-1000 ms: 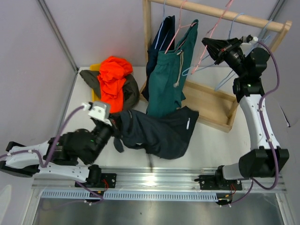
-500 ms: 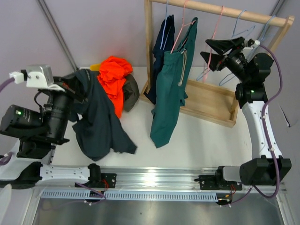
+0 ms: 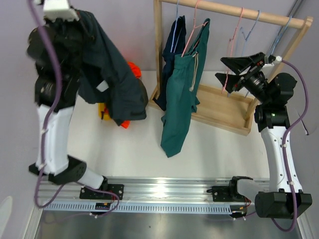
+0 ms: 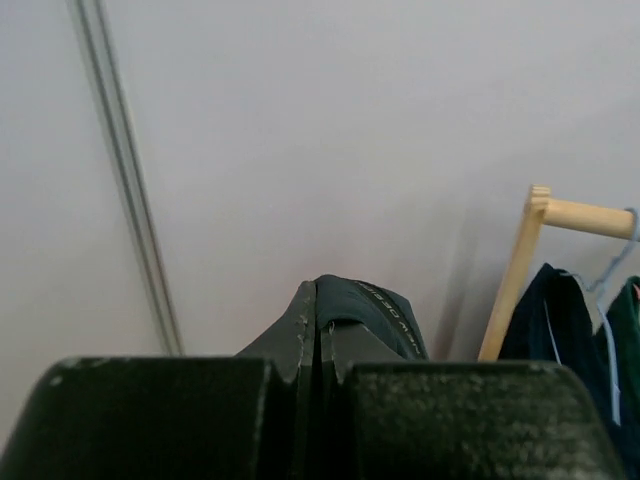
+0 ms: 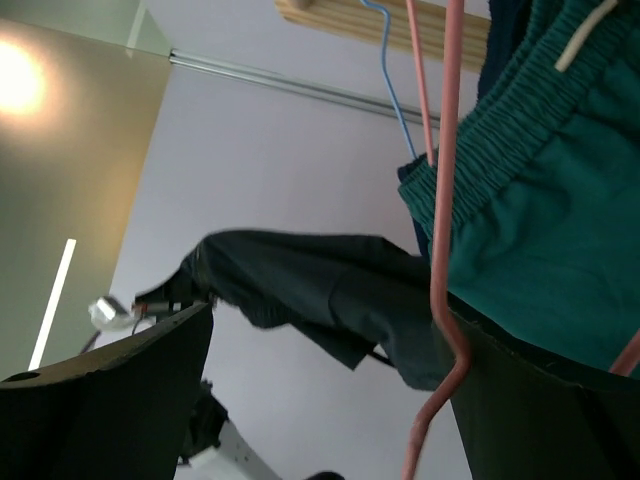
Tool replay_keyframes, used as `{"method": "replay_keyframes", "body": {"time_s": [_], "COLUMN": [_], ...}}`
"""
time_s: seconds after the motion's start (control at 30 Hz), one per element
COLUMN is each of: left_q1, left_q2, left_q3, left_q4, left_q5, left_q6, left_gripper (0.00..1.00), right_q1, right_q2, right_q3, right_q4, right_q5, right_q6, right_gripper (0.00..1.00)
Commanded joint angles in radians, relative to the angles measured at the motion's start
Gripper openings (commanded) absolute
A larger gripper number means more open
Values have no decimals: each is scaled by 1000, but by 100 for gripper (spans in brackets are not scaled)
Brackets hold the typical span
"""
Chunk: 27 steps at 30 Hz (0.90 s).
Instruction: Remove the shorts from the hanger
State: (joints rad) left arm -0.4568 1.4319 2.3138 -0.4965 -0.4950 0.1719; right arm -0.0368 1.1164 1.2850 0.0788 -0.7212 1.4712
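Observation:
My left gripper (image 4: 320, 322) is raised high at the far left and shut on the waistband of the black shorts (image 3: 112, 79), which hang free below it. The teal shorts (image 3: 180, 99) hang on a pink hanger (image 3: 192, 35), with the navy shorts (image 3: 169, 55) on a blue hanger behind them. Orange shorts (image 3: 132, 69) peek out behind the black pair. My right gripper (image 3: 222, 69) stands open beside an empty pink hanger (image 3: 234, 50). In the right wrist view that hanger's wire (image 5: 445, 250) runs between the open jaws, close to the right finger (image 5: 540, 400).
A wooden rack (image 3: 157, 45) with a top bar (image 3: 249, 16) and a wooden base tray (image 3: 224, 113) stands at the back right. Empty blue hangers (image 3: 255, 30) hang near its right end. Something yellow (image 3: 102, 112) lies under the black shorts.
The left arm swung up from the table and lifted the black shorts high at the left. The right gripper opened and drew back a little toward the front, away from the rack.

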Motion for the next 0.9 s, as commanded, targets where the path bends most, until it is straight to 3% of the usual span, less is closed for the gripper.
{"method": "replay_keyframes", "body": {"time_s": [0.0,0.17,0.43,0.47,0.5,0.57,0.63,0.87], "left_q1": [183,297,337,348,354,360,360,304], "left_q2": [162,261,372,378,387,387,327,-70], "left_q3": [94,24,-83,-102,-114,-122,-158,-583], "left_q4": [-77,24,82,81,75,29,16,125], "left_q5": [233,260,346,361,368,354,348,397], "left_q6": [-147,-195,-222,-233,-244,-273,-302,-341], "left_gripper": [0,0,2,14,34,99,100,99], "right_q1": [-3,-12,-18,-18,-18,-15,-11,102], "right_q2": [-36,-78,-116,-119,-124,-125,-110,61], "right_q3": [-45,-102,-104,-95,-84,-38,28,242], "right_q4": [10,-36,-74,-76,-74,-68,-71,-45], "right_q5": [-44,-76,-84,-83,-81,-81,-80,-8], "right_q6": [-44,-103,-158,-157,-154,-150,-150,-178], "right_gripper": [99,99,99,99,99,100,99,96]}}
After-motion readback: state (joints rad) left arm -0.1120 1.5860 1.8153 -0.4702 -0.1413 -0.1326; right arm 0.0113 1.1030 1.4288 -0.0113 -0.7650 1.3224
